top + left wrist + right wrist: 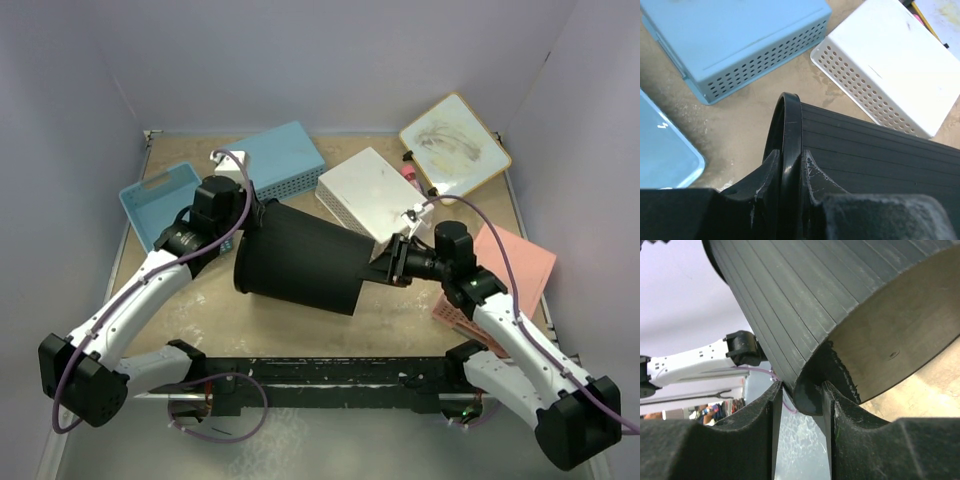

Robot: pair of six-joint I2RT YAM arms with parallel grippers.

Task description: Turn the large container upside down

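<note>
The large container (300,258), a tall black ribbed bin, lies tilted on its side in the middle of the table. Its open rim points left and its flat base points right. My left gripper (262,212) is shut on the rim; in the left wrist view its fingers (790,152) pinch the glossy rim lip of the bin (880,155), one inside and one outside. My right gripper (385,265) is closing on the upper edge of the base. In the right wrist view it (802,385) straddles the base corner of the bin (805,300), which is lifted above the table.
An upside-down light blue basket (280,158) and a second one (158,200) lie at the back left. A white basket (365,195) sits just behind the bin. A pink basket (515,265) lies under the right arm. A small whiteboard (455,145) is at the back right.
</note>
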